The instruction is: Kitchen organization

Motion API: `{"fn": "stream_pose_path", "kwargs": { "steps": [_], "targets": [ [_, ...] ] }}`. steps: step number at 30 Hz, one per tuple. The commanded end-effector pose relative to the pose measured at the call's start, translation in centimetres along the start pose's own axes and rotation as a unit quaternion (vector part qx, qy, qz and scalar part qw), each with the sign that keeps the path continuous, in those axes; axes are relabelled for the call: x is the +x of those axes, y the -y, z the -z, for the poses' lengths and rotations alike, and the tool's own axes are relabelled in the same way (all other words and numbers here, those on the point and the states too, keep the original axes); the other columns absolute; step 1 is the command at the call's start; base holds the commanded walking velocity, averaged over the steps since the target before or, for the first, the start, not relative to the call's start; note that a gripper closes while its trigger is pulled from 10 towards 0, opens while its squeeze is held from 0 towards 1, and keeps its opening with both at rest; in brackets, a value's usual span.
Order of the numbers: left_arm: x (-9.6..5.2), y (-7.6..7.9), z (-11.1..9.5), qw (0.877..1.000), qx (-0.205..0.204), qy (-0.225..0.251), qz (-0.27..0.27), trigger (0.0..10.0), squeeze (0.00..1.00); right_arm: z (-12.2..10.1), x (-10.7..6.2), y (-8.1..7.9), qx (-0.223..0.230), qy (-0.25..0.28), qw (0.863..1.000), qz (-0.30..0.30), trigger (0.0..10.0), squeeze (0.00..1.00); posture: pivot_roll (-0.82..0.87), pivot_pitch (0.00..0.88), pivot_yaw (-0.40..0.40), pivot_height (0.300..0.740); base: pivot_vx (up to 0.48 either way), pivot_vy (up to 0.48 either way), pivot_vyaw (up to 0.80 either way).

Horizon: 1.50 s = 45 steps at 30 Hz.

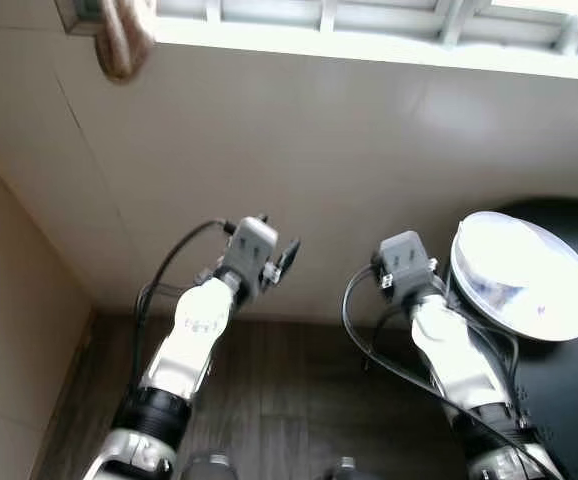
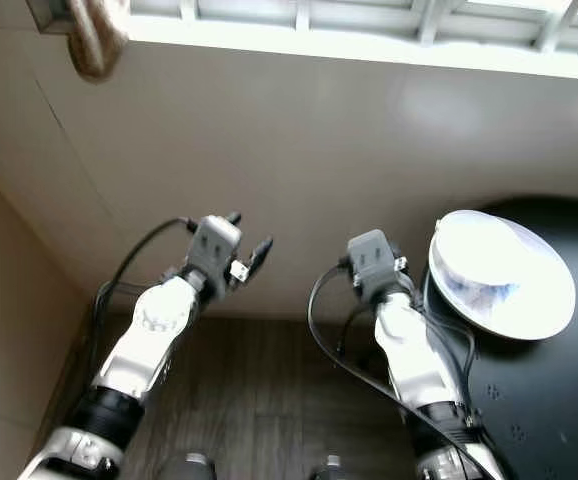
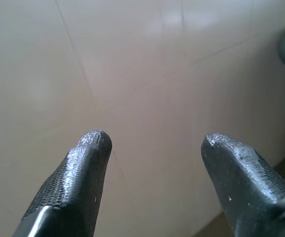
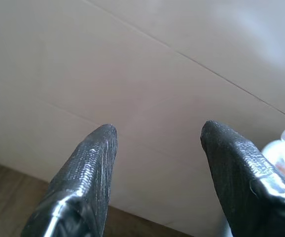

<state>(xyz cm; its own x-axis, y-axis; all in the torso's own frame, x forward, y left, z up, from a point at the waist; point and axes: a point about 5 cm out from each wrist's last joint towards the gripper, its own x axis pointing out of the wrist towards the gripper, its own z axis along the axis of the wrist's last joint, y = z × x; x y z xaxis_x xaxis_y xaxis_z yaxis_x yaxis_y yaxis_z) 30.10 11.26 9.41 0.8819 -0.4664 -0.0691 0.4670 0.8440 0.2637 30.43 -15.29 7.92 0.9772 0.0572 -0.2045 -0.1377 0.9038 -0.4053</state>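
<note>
Ahead, a pale tiled wall (image 1: 299, 170) takes up most of the head views, with a bright window (image 1: 389, 20) along its top and a brown thing (image 1: 124, 40), too blurred to name, hanging by the frame. Below the wall runs a dark wood floor (image 1: 269, 390). At the robot's right stands a black counter (image 1: 569, 400), and on it, near the wall, sits a white bowl (image 1: 524, 275) with a wide, thin rim, tilted towards the camera.

Both arms are raised towards the wall. The left gripper (image 3: 155, 143) has its fingers spread with nothing between them and faces bare tile. The right gripper (image 4: 157, 131) is likewise spread and empty, just beside the bowl, whose white edge shows at the side of its wrist view.

The bowl looks stiff, smooth and probably light; if glazed ceramic it would be slippery and would chip or break if dropped. The rim seems the sensible place to pinch, one finger inside and one outside, on the side nearest the right gripper.
</note>
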Motion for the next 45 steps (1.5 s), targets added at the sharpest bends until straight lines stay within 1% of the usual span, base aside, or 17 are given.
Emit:
{"fn": "stream_pose_path", "kwargs": {
  "steps": [1,7,15,22,26,28,29,30,32,33,34,35,37,40,42,44,45],
  "targets": [
    [0.4,0.7,-0.6,1.0,0.006,0.013,0.019,10.0,0.0,0.7,-0.2,0.6,0.002,-0.013,1.0,0.013,10.0,0.0,0.15,0.0,-0.057,0.74,0.0,0.0,-0.8],
    [0.4,0.6,-0.9,1.0,-0.001,0.023,0.016,10.0,0.0,0.6,-0.2,0.6,-0.001,-0.007,1.0,0.014,10.0,0.0,0.15,0.0,-0.056,0.74,0.0,0.0,-0.79],
    [0.3,0.6,-1.1,0.999,-0.003,0.032,0.018,10.0,0.0,0.5,-0.2,0.4,-0.006,-0.001,1.0,0.011,10.0,0.0,0.15,0.0,-0.055,0.74,0.0,0.0,0.0],
    [0.3,0.4,-1.2,0.999,-0.004,0.035,0.015,10.0,0.0,0.3,-0.2,0.4,-0.008,0.006,1.0,0.013,10.0,0.0,0.15,0.0,-0.055,0.74,0.441,0.0,0.0],
    [0.3,0.4,-1.2,0.999,-0.005,0.038,0.015,10.0,0.0,0.0,-0.3,0.5,-0.005,0.02,1.0,0.014,10.0,0.0,0.15,0.0,-0.055,0.74,0.441,0.0,0.0],
    [0.4,0.4,-1.3,0.999,-0.005,0.041,0.014,10.0,0.0,-0.9,-0.4,0.8,-0.01,0.057,0.998,0.03,10.0,0.0,0.15,0.0,-0.055,0.74,0.399,0.0,0.0],
    [0.4,0.4,-1.4,0.999,-0.006,0.045,0.013,10.0,0.0,-2.8,-0.9,1.5,-0.028,0.131,0.988,0.07,10.0,0.0,0.15,0.0,-0.054,0.74,0.33,0.0,0.0],
    [0.4,0.4,-1.5,0.999,-0.007,0.046,0.013,10.0,0.0,-3.4,-1.1,1.7,-0.035,0.158,0.983,0.083,10.0,0.0,0.15,0.0,-0.054,0.74,0.33,0.0,0.0],
    [0.3,0.4,-1.4,0.999,-0.006,0.046,0.013,10.0,0.0,-4.3,-1.3,1.9,-0.047,0.19,0.976,0.095,10.0,0.0,0.15,0.0,-0.053,0.74,0.33,0.0,0.0],
    [0.3,0.4,-1.4,0.999,-0.007,0.047,0.013,10.0,0.0,-5.2,-1.6,2.4,-0.052,0.216,0.968,0.117,10.0,0.0,0.15,0.0,-0.053,0.74,0.322,0.0,0.0],
    [0.3,0.4,-1.4,0.999,-0.007,0.047,0.013,10.0,0.0,-5.2,-1.6,2.4,-0.052,0.216,0.968,0.117,10.0,0.0,0.15,0.0,-0.053,0.74,0.322,0.0,0.0],
    [0.3,0.4,-1.5,0.999,-0.007,0.05,0.013,10.0,0.0,-6.1,-1.9,3.0,-0.07,0.246,0.955,0.148,10.0,0.0,0.16,0.0,-0.054,0.74,0.322,0.0,0.0],
    [0.3,0.5,-1.5,0.999,-0.007,0.051,0.013,10.0,0.0,-6.6,-2.1,3.5,-0.072,0.261,0.949,0.164,10.0,0.0,0.16,0.0,-0.055,0.74,0.321,0.0,0.0],
    [0.3,0.5,-1.5,0.999,-0.008,0.052,0.013,10.0,0.0,-6.5,-2.1,3.7,-0.065,0.258,0.948,0.172,10.0,0.0,0.16,0.0,-0.058,0.74,0.289,0.0,0.0],
    [0.3,0.6,-1.6,0.998,-0.009,0.054,0.014,10.0,0.0,-5.8,-1.8,3.8,-0.047,0.241,0.954,0.174,10.0,0.0,0.16,0.0,-0.058,0.74,0.0,0.0,0.0],
    [0.3,0.6,-1.6,0.998,-0.009,0.055,0.015,10.0,0.0,-5.5,-1.8,3.8,-0.039,0.234,0.955,0.175,10.0,0.0,0.16,0.0,-0.059,0.74,0.0,0.0,0.0],
    [0.3,0.7,-1.6,0.998,-0.009,0.056,0.017,10.0,0.0,-5.1,-1.7,4.0,-0.022,0.223,0.958,0.178,10.0,0.0,0.16,0.0,-0.059,0.74,0.0,0.0,0.0]
  ]
}}
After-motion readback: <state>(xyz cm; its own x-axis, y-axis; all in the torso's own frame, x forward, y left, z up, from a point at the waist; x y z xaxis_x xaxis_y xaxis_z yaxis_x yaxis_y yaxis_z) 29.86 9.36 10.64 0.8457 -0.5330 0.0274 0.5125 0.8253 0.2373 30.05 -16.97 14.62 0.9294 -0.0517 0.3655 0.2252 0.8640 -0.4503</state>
